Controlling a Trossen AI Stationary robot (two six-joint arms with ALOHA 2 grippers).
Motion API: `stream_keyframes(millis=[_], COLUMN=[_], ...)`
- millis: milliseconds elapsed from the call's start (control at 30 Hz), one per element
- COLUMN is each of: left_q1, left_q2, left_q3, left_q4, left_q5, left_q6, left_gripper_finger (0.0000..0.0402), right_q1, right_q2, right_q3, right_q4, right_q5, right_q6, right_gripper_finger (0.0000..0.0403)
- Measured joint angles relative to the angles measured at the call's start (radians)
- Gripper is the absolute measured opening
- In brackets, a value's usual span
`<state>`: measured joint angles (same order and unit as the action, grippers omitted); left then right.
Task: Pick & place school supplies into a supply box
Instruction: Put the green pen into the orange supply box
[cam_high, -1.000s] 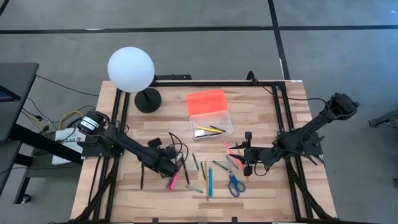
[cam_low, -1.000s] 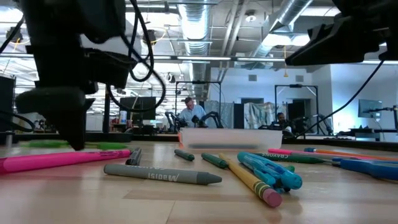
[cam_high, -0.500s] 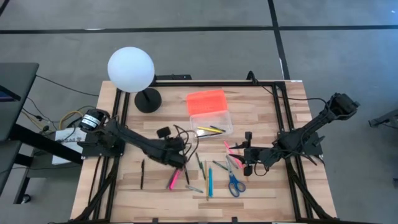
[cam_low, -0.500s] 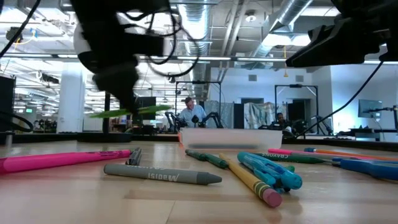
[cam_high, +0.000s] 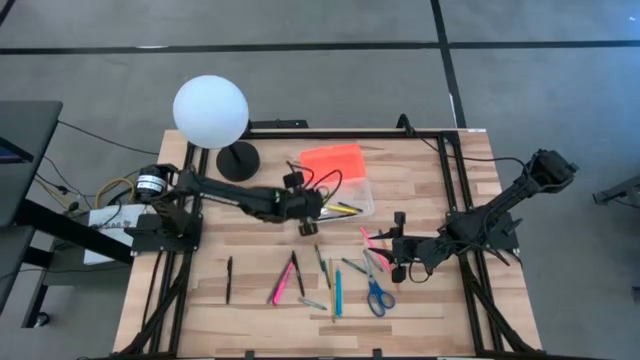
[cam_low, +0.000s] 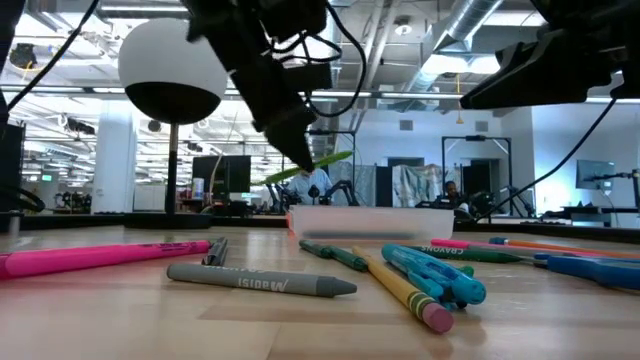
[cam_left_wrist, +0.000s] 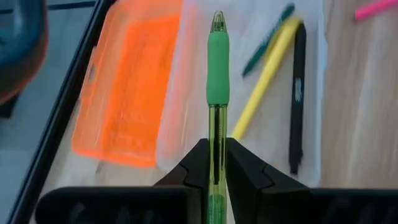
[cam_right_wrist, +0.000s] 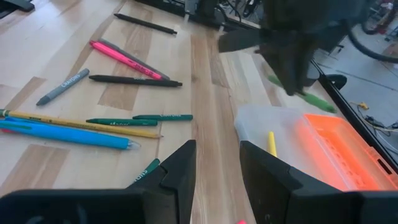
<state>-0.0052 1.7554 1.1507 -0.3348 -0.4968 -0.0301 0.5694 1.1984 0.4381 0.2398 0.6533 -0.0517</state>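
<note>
Just beside the small clear plastic box (cam_high: 340, 199) with its orange lid, the left gripper (cam_left_wrist: 214, 163) pinched a translucent green pen (cam_left_wrist: 217, 74), which should be lowered level before release.

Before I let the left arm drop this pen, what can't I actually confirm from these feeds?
- Clear plastic supply box, high view: the left end effector covers its near-left corner.
- Green pen, left wrist view: its rear end is cut off by the bottom edge.
- Blue-handled scissors: absent from both wrist views.
- Print on the black pen in the box: too small.
</note>
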Motion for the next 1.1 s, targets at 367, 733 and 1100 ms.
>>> stream_keyframes(millis=[367, 733, 1100], left_q1=[0.064, 0.064, 0.085], left_q2=[0.0, 0.066, 0.146], left_q3=[0.0, -0.012, 0.015], left_q4=[0.193, 0.289, 0.303], left_q5=[0.124, 0.126, 0.089], left_q6=[0.067, 0.073, 0.119], left_gripper_finger=[0.0027, 0.0027, 0.0027], right_q1=[0.0, 0.0, 0.0], right_q2=[0.0, 0.0, 0.0], right_q3=[0.0, -0.001, -0.002], right_q4=[0.0, 0.002, -0.078], right_q5=[0.0, 0.0, -0.001], right_q6=[0.0, 0.001, 0.071], right_gripper_finger=[0.0118, 0.0118, 0.0118])
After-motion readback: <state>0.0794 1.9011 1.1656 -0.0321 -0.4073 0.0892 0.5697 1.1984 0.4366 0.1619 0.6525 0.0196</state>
